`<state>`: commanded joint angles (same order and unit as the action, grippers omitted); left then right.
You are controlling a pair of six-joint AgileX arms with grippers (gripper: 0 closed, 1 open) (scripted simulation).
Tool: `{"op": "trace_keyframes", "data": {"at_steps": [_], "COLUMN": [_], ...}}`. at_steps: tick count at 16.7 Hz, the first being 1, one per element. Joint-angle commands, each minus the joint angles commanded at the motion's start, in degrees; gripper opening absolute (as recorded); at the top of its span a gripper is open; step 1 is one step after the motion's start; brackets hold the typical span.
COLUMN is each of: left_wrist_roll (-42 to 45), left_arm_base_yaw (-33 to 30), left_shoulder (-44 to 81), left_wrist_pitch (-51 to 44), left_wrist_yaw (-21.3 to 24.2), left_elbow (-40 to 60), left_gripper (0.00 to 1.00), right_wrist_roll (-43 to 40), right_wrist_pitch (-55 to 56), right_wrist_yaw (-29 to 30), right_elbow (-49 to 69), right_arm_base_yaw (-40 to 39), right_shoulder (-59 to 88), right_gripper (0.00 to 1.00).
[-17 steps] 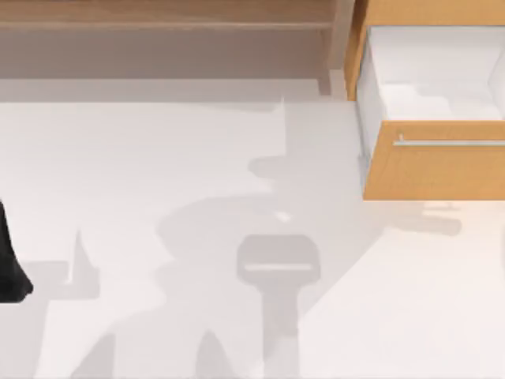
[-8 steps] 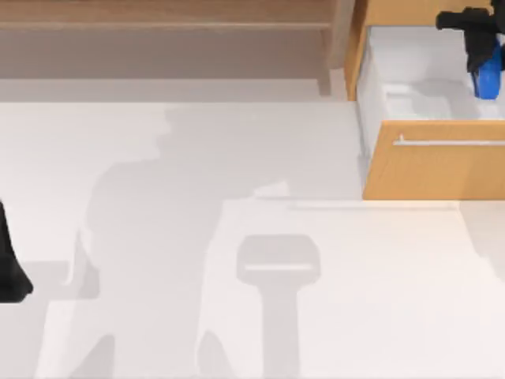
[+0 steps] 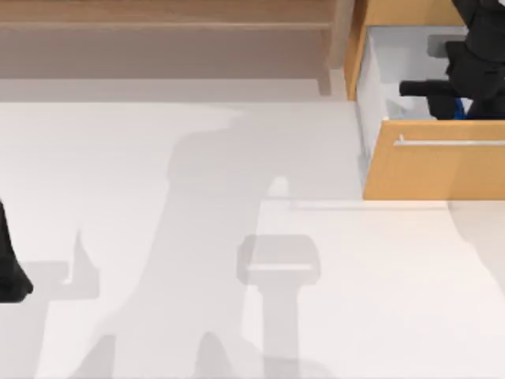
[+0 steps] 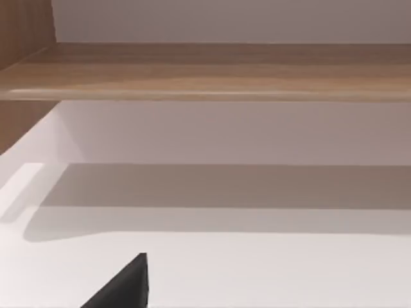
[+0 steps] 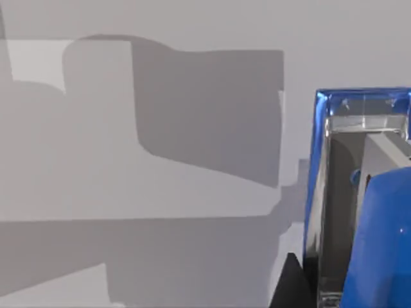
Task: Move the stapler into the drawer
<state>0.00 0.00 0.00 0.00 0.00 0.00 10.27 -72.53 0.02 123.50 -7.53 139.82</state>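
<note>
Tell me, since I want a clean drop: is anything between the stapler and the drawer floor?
Nothing visible. The right hand holds the stapler inside the open drawer, over its bare white bottom. The left hand sits at the table's left edge.

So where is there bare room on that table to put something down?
The white table is bare between the long brown wooden shelf and the near edge, left of the open orange-fronted drawer. It is crowded inside the drawer, where the right gripper sits with the small blue stapler. The left gripper is parked at the left edge.
</note>
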Motion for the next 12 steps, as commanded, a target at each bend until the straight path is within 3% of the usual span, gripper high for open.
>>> {"op": "trace_keyframes", "data": {"at_steps": [12], "left_wrist_roll": [0.0], "left_arm_base_yaw": [0.0], "left_shoulder": [0.0], "left_wrist_pitch": [0.0], "left_wrist_yaw": [0.0], "left_elbow": [0.0], "left_gripper": [1.0], "right_wrist_roll": [0.0], "right_wrist_pitch": [2.1], "right_wrist_yaw": [0.0], "right_elbow": [-1.9], "right_arm_base_yaw": [0.0], "right_shoulder": [0.2], "right_gripper": [0.0]}}
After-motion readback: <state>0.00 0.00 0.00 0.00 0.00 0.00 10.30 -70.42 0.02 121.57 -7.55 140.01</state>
